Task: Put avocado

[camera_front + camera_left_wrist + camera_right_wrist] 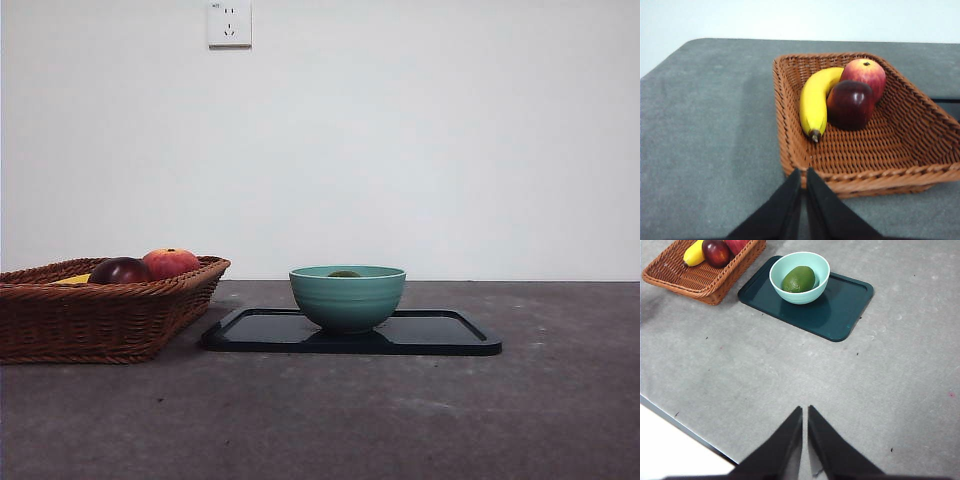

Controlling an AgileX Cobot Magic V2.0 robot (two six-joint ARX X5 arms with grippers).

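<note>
The dark-green avocado (799,279) lies inside a teal bowl (812,294); in the front view only its top (344,273) peeks over the bowl's rim (347,298). The bowl stands on a dark tray (450,335), which also shows in the right wrist view (840,310). My right gripper (805,412) is shut and empty, high above the table, well back from the tray. My left gripper (803,175) is shut and empty, hovering just outside the near rim of a wicker basket (880,165).
The wicker basket (100,315) stands left of the tray and holds a banana (815,100), a dark purple-red fruit (851,103) and a red-orange fruit (865,75). The table's edge (680,427) runs near the right gripper. A wall socket (229,22) is on the back wall.
</note>
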